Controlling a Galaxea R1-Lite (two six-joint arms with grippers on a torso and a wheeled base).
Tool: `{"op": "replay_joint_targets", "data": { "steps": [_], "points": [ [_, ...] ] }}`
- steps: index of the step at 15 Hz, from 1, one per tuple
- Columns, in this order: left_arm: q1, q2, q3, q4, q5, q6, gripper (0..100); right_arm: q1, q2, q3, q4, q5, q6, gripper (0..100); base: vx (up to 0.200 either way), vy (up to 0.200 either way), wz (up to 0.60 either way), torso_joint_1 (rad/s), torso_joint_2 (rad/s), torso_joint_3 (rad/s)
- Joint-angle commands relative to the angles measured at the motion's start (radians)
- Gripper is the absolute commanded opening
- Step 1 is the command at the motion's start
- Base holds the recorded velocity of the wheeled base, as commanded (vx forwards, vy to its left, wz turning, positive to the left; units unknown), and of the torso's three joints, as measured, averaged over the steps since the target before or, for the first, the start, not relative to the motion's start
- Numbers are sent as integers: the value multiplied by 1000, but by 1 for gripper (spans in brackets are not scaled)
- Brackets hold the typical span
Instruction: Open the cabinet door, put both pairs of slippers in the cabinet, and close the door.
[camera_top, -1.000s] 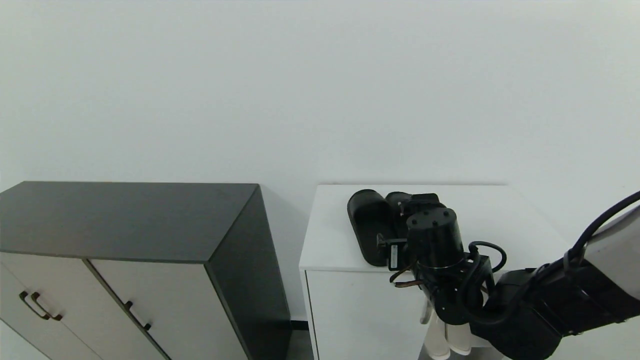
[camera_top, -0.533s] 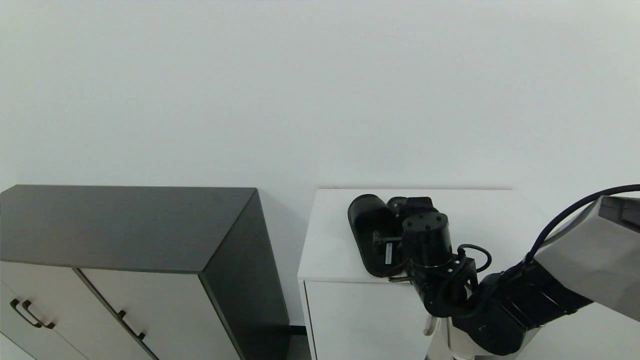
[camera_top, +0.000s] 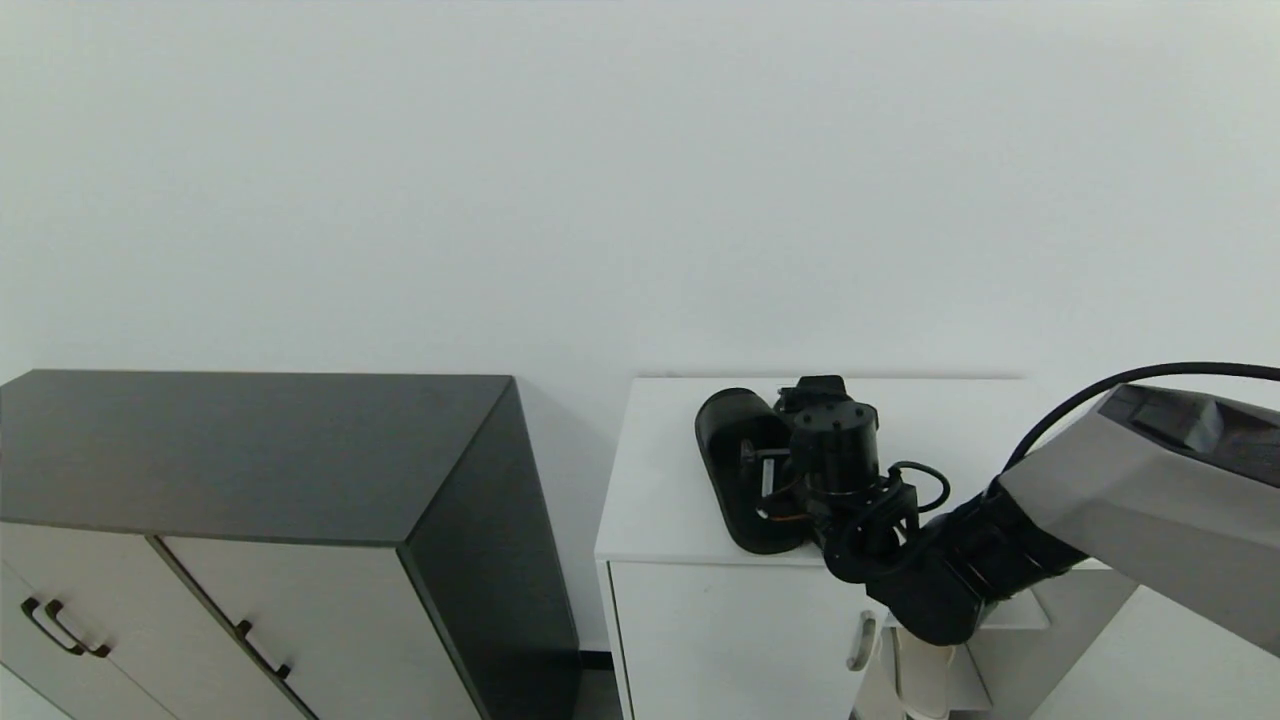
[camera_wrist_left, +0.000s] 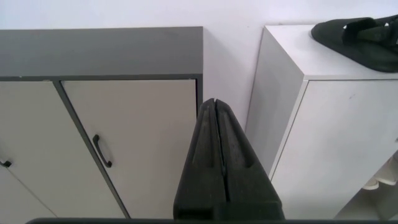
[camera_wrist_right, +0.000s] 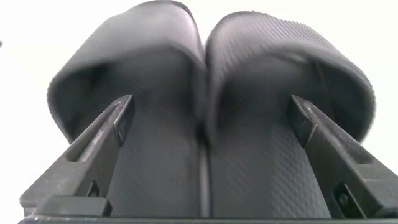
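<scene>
A pair of black slippers (camera_top: 738, 470) lies side by side on top of the white cabinet (camera_top: 650, 470). My right gripper (camera_wrist_right: 205, 149) is open just in front of their strap openings. One finger (camera_wrist_right: 106, 143) is over the footbed of one slipper and the other finger is over the footbed of its mate, and neither pinches anything. In the head view my right wrist (camera_top: 835, 450) covers the nearer slipper. My left gripper (camera_wrist_left: 215, 109) is shut and empty, held low in front of the gap between the two cabinets. The black slippers (camera_wrist_left: 360, 40) also show from there.
A dark-topped cabinet (camera_top: 250, 440) with shut beige doors and dark handles (camera_top: 260, 648) stands left of the white one. Under my right arm are a door handle (camera_top: 860, 640) and pale shapes (camera_top: 920, 680) that I cannot identify. A plain wall is behind.
My right arm has pushed forward over the white cabinet top, bringing the gripper up to the black slippers. The head camera shifted slightly. The slippers have stayed put.
</scene>
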Motion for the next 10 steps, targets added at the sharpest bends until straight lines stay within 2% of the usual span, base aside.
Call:
{"op": "replay_joint_targets", "data": {
  "steps": [1,4,5,10],
  "points": [
    [0,1,0,0,0,-1,0,-12,36,-48,3,2,-5,100,0,0,0,0,0,0],
    [0,1,0,0,0,-1,0,-13,70,-94,4,8,-30,100,0,0,0,0,0,0],
    [0,1,0,0,0,1,0,-16,73,-98,6,8,-30,0,0,0,0,0,0,0],
    [0,1,0,0,0,1,0,-16,69,-97,3,8,-30,0,0,0,0,0,0,0]
  ]
}}
